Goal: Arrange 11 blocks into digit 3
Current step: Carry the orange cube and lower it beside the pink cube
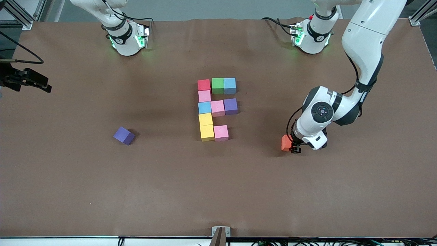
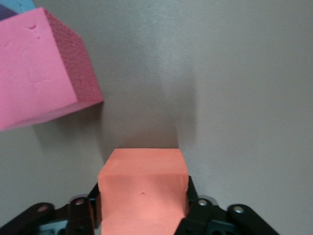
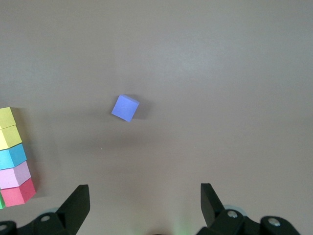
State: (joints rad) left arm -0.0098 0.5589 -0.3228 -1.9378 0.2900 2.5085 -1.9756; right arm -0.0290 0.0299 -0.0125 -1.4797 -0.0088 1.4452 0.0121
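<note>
Between left end effector (image 2: 142, 215) fingers (image 2: 80, 213), orange block (image 2: 143, 191) (not yet gripped)

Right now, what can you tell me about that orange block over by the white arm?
The orange block is a small matte cube, foam-like, with a tiny dent on one face. It sits between the fingers of the left end effector, which close on its sides, toward the left arm's end of the table, apart from the figure, whose pink block lies closest.
</note>
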